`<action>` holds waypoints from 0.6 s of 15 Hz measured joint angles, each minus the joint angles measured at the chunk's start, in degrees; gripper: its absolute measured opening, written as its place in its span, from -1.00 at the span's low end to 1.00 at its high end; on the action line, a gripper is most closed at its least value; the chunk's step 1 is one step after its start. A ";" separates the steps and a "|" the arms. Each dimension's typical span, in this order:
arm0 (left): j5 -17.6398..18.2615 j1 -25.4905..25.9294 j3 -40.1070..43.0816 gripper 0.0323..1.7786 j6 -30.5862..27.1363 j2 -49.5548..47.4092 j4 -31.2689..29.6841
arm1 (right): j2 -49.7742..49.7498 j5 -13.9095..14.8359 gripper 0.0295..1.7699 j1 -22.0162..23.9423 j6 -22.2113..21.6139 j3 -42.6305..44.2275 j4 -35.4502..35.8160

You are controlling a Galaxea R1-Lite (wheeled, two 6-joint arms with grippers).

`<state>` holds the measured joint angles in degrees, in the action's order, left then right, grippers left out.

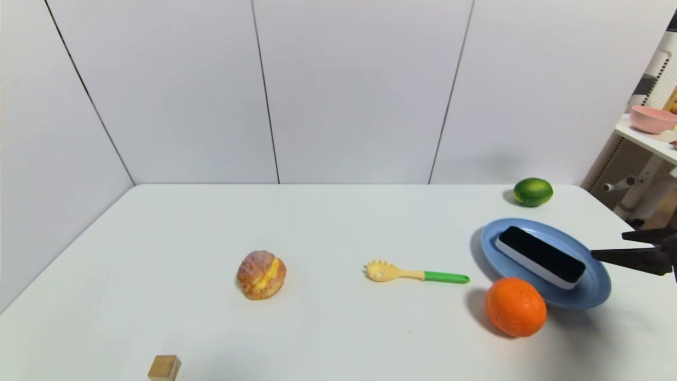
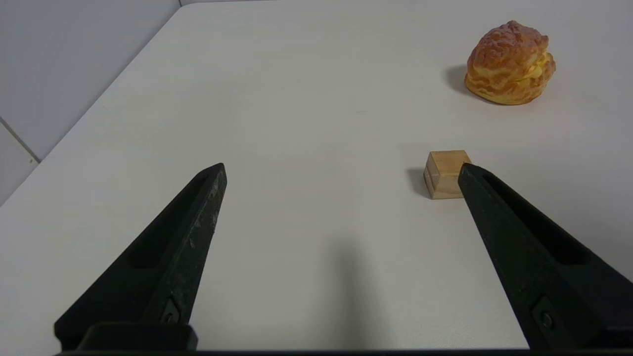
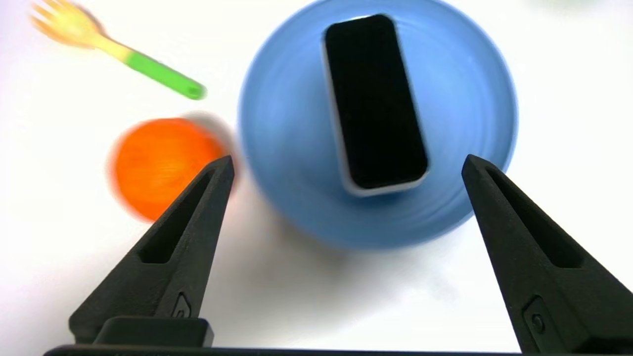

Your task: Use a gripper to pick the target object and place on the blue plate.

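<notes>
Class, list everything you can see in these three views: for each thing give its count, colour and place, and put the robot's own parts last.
Table: one, white, under everything.
Blue plate: one, light blue, right side of the table.
Target object: one, black top on white base, lying on the blue plate.
Orange: one, orange, against the plate's near edge.
Lime: one, green, behind the plate.
Toy fork: one, yellow with green handle, mid-table.
Cream puff: one, golden brown, left of centre.
Wooden cube: one, tan, near front edge.
Pink bowl: one, pink, shelf at far right.
Right gripper: one, black, open, beside the plate.
Left gripper: one, black, open, near the cube.
</notes>
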<state>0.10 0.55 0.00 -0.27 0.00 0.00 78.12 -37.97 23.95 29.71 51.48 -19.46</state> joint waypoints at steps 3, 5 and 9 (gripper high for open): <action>0.00 0.02 0.00 0.90 0.02 0.00 0.00 | -10.31 3.83 0.85 -2.16 -9.07 -4.16 -2.67; 0.00 0.00 0.00 0.90 0.02 0.00 0.00 | -18.64 9.80 0.86 -5.27 -16.57 -10.34 -1.62; 0.01 0.02 0.00 0.90 0.00 0.00 0.00 | -36.47 21.71 0.89 -12.24 -28.53 -30.51 11.97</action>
<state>0.11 0.57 0.00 -0.27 0.00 0.00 41.64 -16.26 11.72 1.18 20.97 -7.49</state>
